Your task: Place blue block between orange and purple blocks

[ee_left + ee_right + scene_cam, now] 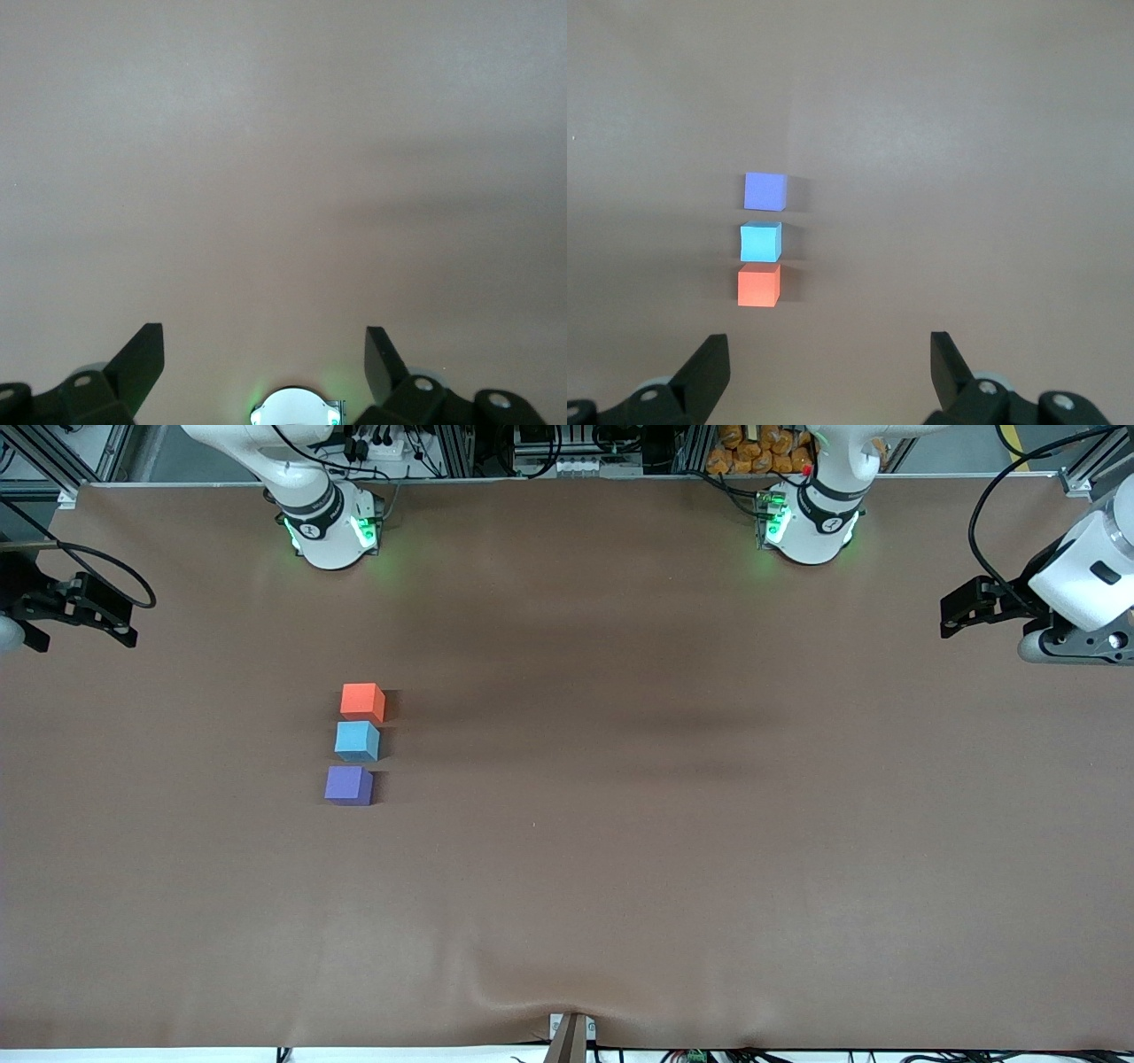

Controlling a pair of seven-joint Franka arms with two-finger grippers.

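Three small cubes stand in a row on the brown table, toward the right arm's end. The orange block [362, 701] is farthest from the front camera. The blue block [357, 741] sits between it and the purple block [348, 786], which is nearest; small gaps separate them. The right wrist view shows the same row: purple block [764, 191], blue block [760, 242], orange block [757, 285]. My right gripper [131, 618] [830, 345] is open and empty, raised at its end of the table. My left gripper [946, 615] [264, 341] is open and empty, raised at its end, over bare table.
The brown table cover [620, 850] has a slight wrinkle at its near edge. The two arm bases [330, 530] [808, 524] stand along the table's back edge. The left arm's base also shows in the left wrist view [295, 407].
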